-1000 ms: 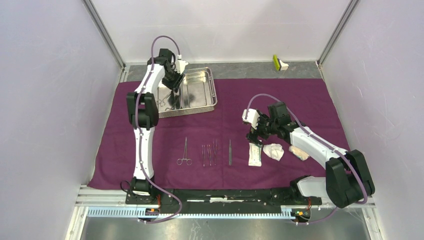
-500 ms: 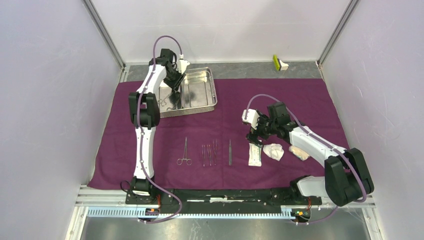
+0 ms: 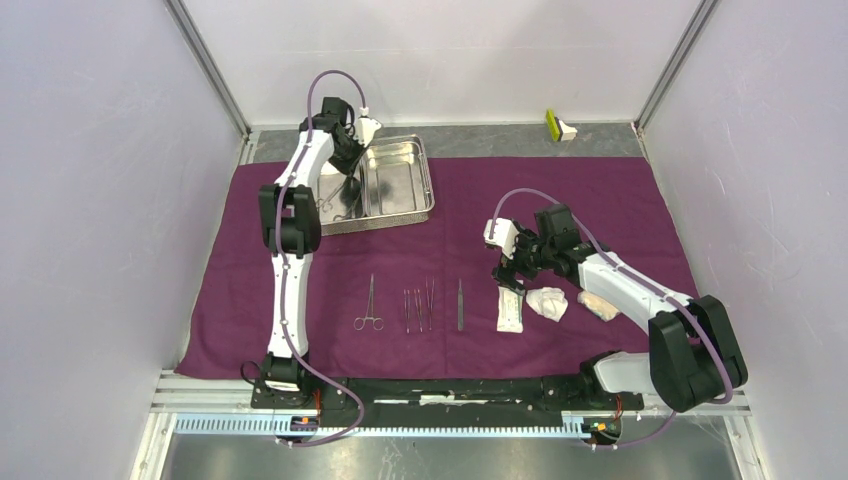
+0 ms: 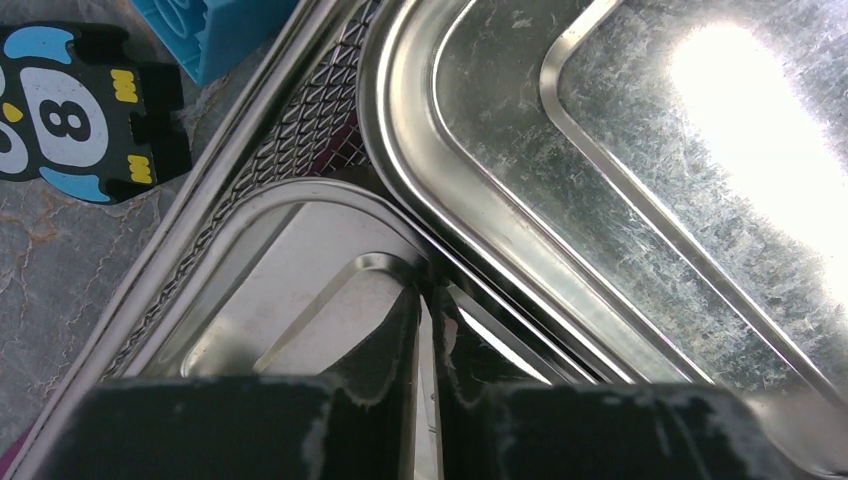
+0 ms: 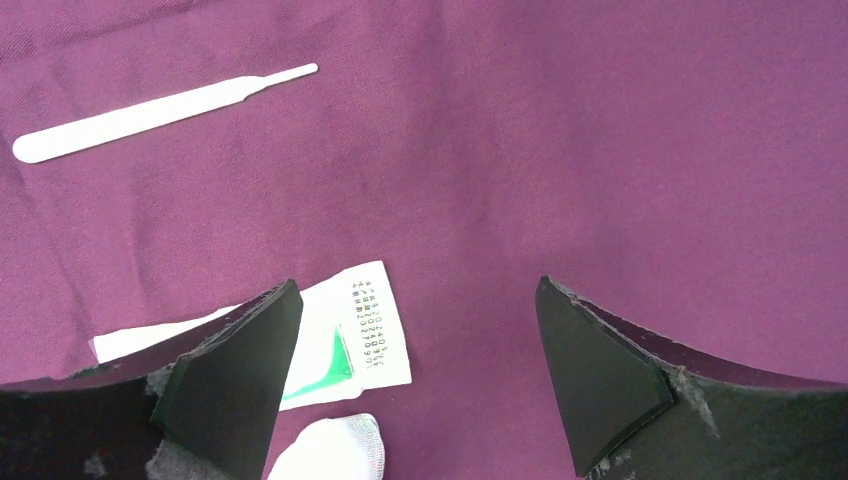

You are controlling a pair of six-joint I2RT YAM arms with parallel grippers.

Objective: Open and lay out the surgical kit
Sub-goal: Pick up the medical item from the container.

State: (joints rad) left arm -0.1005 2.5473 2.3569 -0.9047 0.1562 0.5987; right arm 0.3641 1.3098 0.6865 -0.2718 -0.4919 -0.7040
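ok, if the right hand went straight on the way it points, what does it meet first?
Probably bare purple cloth: the open right hand points down at it, with nothing between its fingers. The white sealed packet lies by one finger and might get clipped; depth is unclear.

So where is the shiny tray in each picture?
Top external: the tray sits at the far left corner of the purple cloth, under the left fingers.
Left wrist: the tray fills most of the picture.
Right wrist: not in it.
Shared landmark: the left fingers, over the tray in both views.
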